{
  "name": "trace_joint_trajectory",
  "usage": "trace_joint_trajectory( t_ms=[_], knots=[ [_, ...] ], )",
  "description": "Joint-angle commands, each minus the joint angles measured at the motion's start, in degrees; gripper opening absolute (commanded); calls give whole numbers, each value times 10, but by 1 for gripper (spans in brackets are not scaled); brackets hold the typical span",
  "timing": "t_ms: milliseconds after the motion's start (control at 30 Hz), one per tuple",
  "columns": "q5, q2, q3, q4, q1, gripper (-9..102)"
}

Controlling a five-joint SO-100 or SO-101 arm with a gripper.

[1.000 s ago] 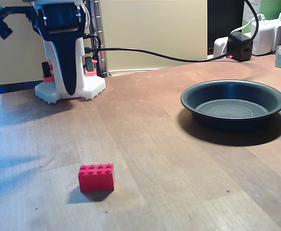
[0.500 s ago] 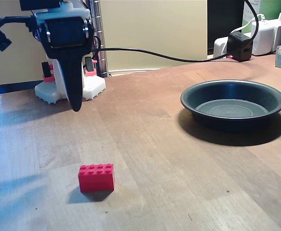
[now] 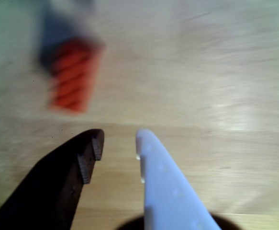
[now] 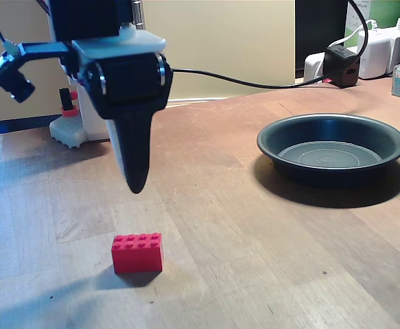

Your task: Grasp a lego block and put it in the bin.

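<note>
The wooden table (image 4: pixel 254 240) carries the red lego block (image 4: pixel 137 252), which lies just below and slightly ahead of the jaws' tips. The dark bin (image 4: pixel 331 147) sits well off to the jaws' right in the fixed view, and the white robot base (image 4: pixel 73 129) stands behind them.

Bare table (image 4: pixel 206 226) surrounds the block (image 4: pixel 137 252) on every side, with open air between it and the gripper (image 4: pixel 136 186) hanging at its 12 o'clock. In the wrist view the block (image 3: pixel 72 75) lies at 11 o'clock from the parted fingertips. The bin (image 4: pixel 331 147) sits well apart at 2 o'clock, nothing between.
</note>
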Motion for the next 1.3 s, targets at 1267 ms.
trace_joint_trajectory(
  t_ms=[1267],
  knots=[
    [-37, -49, 79, -124, 11, 20]
  ],
)
